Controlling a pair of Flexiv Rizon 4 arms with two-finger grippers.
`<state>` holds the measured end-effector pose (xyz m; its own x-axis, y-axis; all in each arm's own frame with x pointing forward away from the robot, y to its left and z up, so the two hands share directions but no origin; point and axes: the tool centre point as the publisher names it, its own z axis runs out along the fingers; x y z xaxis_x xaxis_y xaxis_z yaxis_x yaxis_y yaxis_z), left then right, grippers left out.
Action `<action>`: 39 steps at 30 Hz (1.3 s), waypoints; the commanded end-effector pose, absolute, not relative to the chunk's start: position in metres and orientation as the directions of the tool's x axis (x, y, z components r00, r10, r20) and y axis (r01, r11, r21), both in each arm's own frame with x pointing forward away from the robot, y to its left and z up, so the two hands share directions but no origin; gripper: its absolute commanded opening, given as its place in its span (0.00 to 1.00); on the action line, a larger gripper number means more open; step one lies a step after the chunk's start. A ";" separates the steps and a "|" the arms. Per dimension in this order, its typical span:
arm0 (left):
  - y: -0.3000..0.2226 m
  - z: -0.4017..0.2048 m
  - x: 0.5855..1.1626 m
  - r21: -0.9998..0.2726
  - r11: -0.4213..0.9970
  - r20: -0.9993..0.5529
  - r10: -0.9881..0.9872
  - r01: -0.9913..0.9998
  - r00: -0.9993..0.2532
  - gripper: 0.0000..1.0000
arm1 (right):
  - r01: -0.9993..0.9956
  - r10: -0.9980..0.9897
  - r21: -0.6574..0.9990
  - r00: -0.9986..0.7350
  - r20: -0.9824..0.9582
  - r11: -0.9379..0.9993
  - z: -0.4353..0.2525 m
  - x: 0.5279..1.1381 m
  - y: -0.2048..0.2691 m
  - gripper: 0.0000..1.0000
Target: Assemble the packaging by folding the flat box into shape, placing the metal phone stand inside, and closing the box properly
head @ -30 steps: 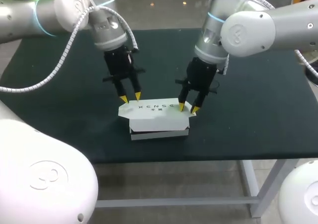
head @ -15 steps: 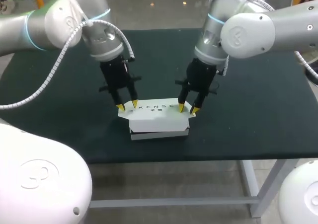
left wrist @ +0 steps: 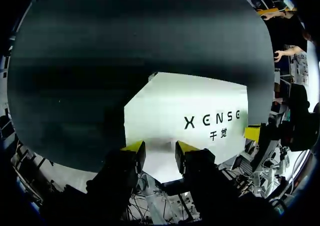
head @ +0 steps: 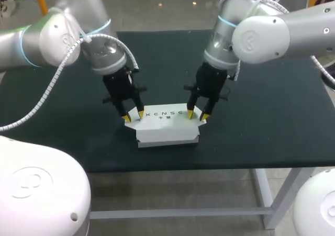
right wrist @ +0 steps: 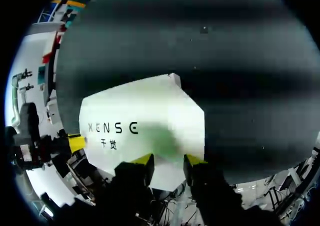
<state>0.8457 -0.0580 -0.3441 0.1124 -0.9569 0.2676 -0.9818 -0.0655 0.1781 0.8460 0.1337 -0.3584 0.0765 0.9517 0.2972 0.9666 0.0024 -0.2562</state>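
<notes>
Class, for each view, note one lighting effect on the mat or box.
Head view: the white box is evenly lit, without glare. Left wrist view: broad dark bands cross the mat. Right wrist view: the same bands, plus a soft shadow on the box just ahead of the right end effector.

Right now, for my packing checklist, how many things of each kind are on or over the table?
White box: 1
Grippers: 2, the left gripper and the right gripper, each over one end of the box
Total: 3
</notes>
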 end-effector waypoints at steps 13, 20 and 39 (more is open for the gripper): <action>-0.061 -0.354 0.838 0.128 -0.086 0.276 -0.954 -0.988 0.119 0.45 | 0.987 0.940 -0.163 0.056 0.338 0.000 -0.366 0.838 0.134 0.44; -0.061 -0.356 0.841 0.129 -0.099 0.279 -0.951 -0.987 0.132 0.43 | 0.992 0.937 -0.127 0.048 0.347 -0.004 -0.368 0.837 0.132 0.44; -0.067 -0.360 0.847 0.125 -0.121 0.259 -0.954 -0.985 0.150 0.44 | 0.995 0.927 -0.097 0.052 0.372 -0.017 -0.378 0.846 0.125 0.44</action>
